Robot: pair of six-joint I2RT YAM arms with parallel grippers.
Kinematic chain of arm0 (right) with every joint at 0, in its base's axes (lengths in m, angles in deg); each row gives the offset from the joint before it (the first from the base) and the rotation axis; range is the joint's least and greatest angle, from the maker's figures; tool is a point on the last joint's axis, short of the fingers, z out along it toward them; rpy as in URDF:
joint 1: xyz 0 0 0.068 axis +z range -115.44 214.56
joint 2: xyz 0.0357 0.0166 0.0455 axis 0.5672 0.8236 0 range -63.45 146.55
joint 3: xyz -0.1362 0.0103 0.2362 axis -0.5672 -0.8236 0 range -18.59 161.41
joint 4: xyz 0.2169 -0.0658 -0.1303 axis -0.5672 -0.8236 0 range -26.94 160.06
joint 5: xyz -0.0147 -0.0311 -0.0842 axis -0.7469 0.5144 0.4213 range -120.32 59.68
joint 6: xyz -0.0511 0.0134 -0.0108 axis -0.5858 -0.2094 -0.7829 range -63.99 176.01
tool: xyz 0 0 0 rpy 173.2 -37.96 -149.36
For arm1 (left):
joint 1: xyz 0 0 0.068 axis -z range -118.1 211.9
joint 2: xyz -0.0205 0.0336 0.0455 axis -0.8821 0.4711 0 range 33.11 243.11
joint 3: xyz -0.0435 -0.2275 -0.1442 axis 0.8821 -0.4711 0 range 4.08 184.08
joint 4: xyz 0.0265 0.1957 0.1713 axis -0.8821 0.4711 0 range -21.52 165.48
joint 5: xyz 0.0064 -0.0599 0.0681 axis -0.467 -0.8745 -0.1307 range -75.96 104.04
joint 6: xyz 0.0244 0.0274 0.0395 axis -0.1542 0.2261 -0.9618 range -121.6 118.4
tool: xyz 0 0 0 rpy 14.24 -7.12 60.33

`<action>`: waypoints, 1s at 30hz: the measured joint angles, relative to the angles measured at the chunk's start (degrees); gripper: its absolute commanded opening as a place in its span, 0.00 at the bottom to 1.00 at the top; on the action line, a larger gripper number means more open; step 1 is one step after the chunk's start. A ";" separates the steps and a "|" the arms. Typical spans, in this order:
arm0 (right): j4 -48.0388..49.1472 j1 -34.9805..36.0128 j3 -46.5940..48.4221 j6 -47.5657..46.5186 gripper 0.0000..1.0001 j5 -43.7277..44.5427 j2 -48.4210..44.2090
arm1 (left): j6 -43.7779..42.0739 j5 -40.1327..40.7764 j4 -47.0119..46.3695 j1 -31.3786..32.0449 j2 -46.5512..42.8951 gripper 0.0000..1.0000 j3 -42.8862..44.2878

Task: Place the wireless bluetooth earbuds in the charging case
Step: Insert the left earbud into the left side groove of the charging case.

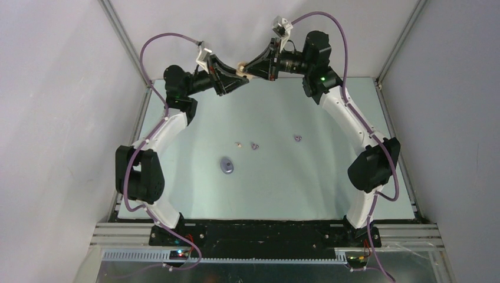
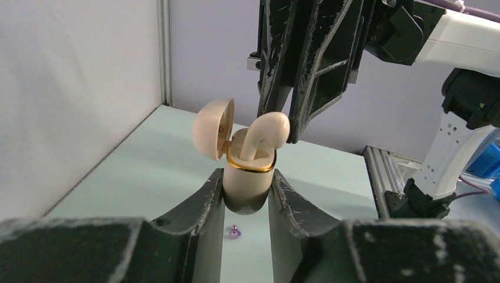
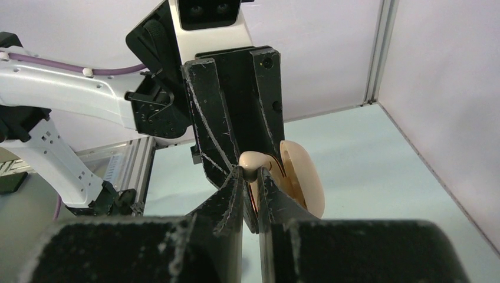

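Clamped the cream charging case (image 2: pixel 250 190) upright in the left end effector (image 2: pixel 246 178), raised above the bench (image 1: pixel 330 177), lid (image 2: pixel 211 128) swung open to the left in the left wrist view. Pinched a cream earbud (image 2: pixel 268 128) in the right end effector (image 2: pixel 282 122), long axis near vertical: stem down in the case's well, rounded head up, leaning right. Seen lying on the bench: a purple case (image 1: pixel 226 165), a purple earbud (image 1: pixel 254 145) just beside a second cream earbud (image 1: pixel 238 144), another purple earbud (image 1: pixel 298 138) farther right.

High above the open cream-white gold-rimmed case (image 1: pixel 240 69), the top camera looks down over the pale green bench (image 1: pixel 265 188). The wrist cameras face each other from close on opposite sides, both framing it.
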 measured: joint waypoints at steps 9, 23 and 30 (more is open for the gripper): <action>-2.19 0.15 1.25 -1.36 0.25 -0.02 0.48 | -0.46 -0.59 -0.35 0.00 0.00 0.01 -0.02; -3.78 0.33 1.25 -2.78 0.41 2.05 0.13 | -0.35 -1.05 -1.42 0.00 0.00 0.00 0.00; -4.11 0.33 1.25 -2.97 0.53 2.54 -1.01 | -0.33 -1.03 -1.49 0.00 0.00 0.00 0.00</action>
